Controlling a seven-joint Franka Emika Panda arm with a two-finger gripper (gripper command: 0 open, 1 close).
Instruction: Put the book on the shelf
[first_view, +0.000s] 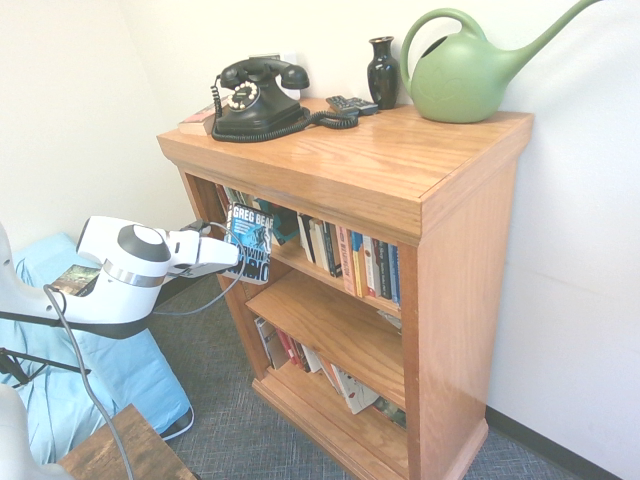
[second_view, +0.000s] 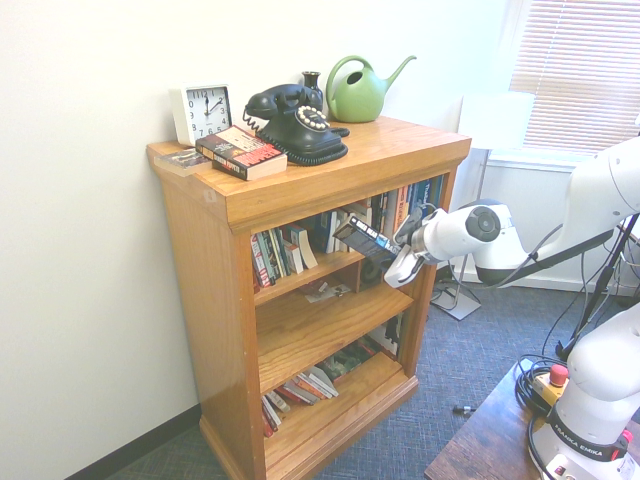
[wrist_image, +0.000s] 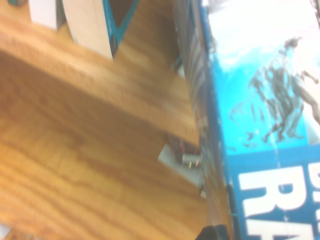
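Three views: two exterior, one wrist.
Book (first_view: 249, 240): thick paperback, dark cover lettered "GREG BEAR", held in the air at the open front of the shelf (first_view: 400, 165), level with the top compartment, tilted; lower lettering partly covered by the claw in the first exterior view.
Claw (first_view: 228, 259): clamped together on the book's lower part; fingers themselves hard to separate from the cover in either exterior view.
Book in second exterior view (second_view: 365, 241): seen from behind and edge-on, dark with pale marks; title not legible here.
Book in wrist view (wrist_image: 265, 120): bright blue cover with a grey figure and large white letters cut off at the frame edge; blurred.
Shelf in wrist view (wrist_image: 75, 165): oak planks close by, out of focus; a small grey-white object (wrist_image: 182, 162) lies on the lower plank, identity unclear.
Top compartment: row of upright books (first_view: 350, 260), spines too small to read; a gap shows at the end nearest the held book.
Lower compartments: leaning books (second_view: 300, 388) on the bottom plank; loose item (second_view: 328, 292) on the middle plank, seen only in the second exterior view.
Shelf top: black rotary telephone (first_view: 255, 98), dark vase (first_view: 383, 72), green watering can (first_view: 465, 75).
Second exterior view only: white clock (second_view: 202, 112) and reddish book (second_view: 240, 152) on the shelf top.
Worktop (first_view: 125, 452): dark brown corner, cut off at the frame's bottom.
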